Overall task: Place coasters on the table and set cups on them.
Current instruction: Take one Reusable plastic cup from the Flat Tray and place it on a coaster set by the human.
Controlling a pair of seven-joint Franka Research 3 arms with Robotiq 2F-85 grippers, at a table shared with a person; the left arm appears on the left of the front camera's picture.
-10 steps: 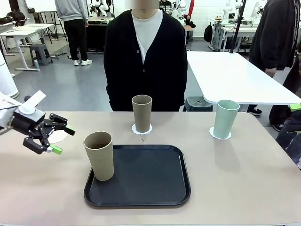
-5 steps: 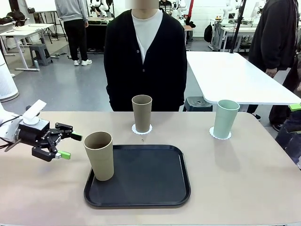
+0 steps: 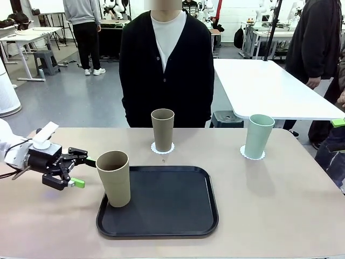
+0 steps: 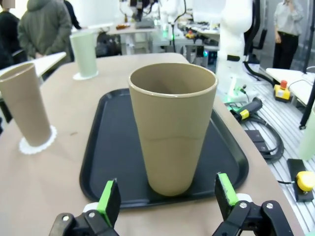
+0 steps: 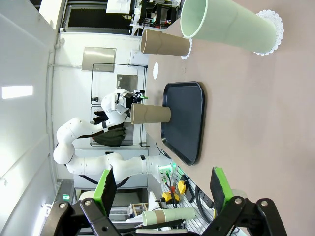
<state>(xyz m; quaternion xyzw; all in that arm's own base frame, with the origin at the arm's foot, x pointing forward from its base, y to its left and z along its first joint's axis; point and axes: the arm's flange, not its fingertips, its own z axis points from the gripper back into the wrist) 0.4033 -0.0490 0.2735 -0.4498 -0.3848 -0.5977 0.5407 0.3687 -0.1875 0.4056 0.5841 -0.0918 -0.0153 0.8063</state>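
Front view: my left gripper (image 3: 79, 171), jaws spread wide, closes on the last tan cup (image 3: 114, 178) standing on the tray's (image 3: 172, 216) left corner. Next I'd pinch it and carry it to the spare coaster (image 5: 156, 70).

White, rounded robot arm (image 3: 13, 151) ends in a black two-finger gripper (image 3: 81, 171) tipped with green pads (image 3: 78, 183); person (image 3: 167, 65) wears black cardigan over white top.

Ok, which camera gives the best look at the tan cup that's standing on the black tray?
The left wrist view: the tan cup on the tray stands large and centred between the open left gripper fingers. The front view shows it smaller, at the tray's left edge. The right wrist view shows it sideways and far off.
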